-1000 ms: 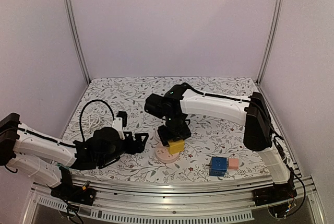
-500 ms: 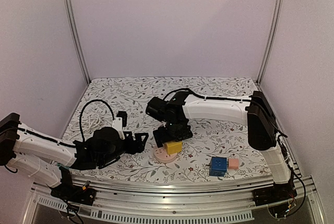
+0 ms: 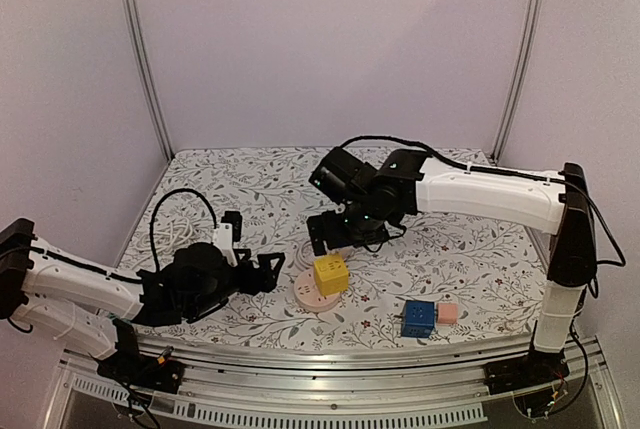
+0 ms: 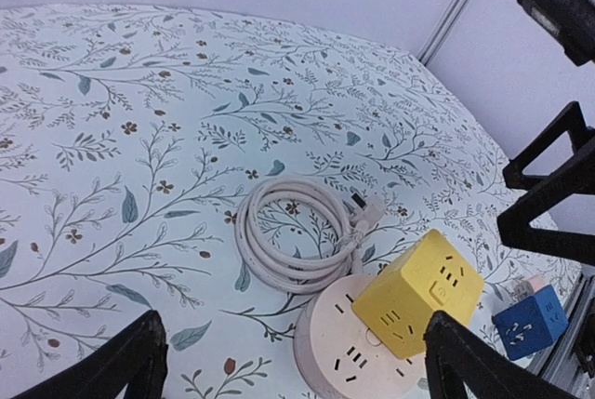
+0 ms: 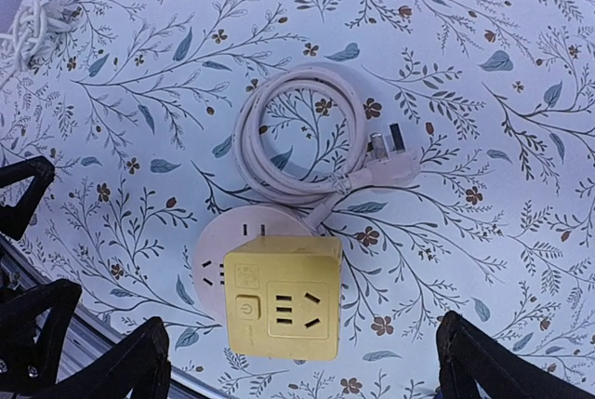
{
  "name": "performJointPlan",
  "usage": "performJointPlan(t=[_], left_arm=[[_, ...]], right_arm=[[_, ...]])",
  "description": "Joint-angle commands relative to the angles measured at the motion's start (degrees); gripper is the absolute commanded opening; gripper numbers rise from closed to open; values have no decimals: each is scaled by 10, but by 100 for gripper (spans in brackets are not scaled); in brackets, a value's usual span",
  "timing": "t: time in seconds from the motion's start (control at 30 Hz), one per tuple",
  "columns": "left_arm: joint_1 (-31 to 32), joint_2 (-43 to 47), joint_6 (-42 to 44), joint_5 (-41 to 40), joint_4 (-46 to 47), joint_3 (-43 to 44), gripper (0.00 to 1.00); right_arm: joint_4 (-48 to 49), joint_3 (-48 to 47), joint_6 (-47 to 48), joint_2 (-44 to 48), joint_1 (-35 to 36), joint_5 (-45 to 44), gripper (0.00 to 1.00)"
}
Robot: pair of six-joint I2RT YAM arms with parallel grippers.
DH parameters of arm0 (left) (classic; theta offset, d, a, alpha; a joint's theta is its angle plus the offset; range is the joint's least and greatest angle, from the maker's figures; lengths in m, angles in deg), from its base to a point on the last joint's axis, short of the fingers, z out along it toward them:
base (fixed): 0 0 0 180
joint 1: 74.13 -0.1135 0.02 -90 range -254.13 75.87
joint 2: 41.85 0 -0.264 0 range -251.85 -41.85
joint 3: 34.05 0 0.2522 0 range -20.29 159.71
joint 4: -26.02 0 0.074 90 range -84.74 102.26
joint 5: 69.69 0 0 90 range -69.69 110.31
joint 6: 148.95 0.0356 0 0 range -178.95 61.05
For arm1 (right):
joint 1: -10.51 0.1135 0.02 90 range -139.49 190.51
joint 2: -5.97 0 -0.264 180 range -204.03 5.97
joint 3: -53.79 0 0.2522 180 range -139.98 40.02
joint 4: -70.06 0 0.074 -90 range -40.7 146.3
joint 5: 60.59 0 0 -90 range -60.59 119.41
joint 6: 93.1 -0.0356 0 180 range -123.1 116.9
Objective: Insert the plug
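Plug is sitting in socket below right gripper, spread and empty like left gripper alongside, insertion apparently done.

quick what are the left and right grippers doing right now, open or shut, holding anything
left gripper: open, holding nothing
right gripper: open, holding nothing, above the yellow cube plug
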Motion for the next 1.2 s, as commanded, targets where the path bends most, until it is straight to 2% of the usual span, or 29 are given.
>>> performJointPlan(t=[0.0, 0.33, 0.53, 0.63, 0.77, 0.9, 1.03, 1.17], left_arm=[[7, 18, 22, 14, 30, -19, 99], [35, 81, 86, 23, 12, -19, 100], [83, 111, 180, 85, -29, 25, 99], [93, 101, 224, 135, -90, 84, 99], [94, 47, 268, 245, -160, 164, 99], [104, -38, 295, 344, -169, 221, 99], [122, -135, 328, 379, -154, 279, 100], [134, -210, 364, 399, -131, 320, 99]], right_arm=[[56, 57, -12, 65, 2, -43, 99], [126, 239, -23, 214, 2, -85, 99], [207, 388, -22, 341, 2, -119, 99], [255, 441, -9, 403, 2, -121, 99], [297, 480, 21, 452, 3, -108, 99], [278, 489, 40, 473, 3, -84, 99], [257, 510, 40, 501, 3, -30, 99], [212, 527, 25, 560, 3, -48, 99]])
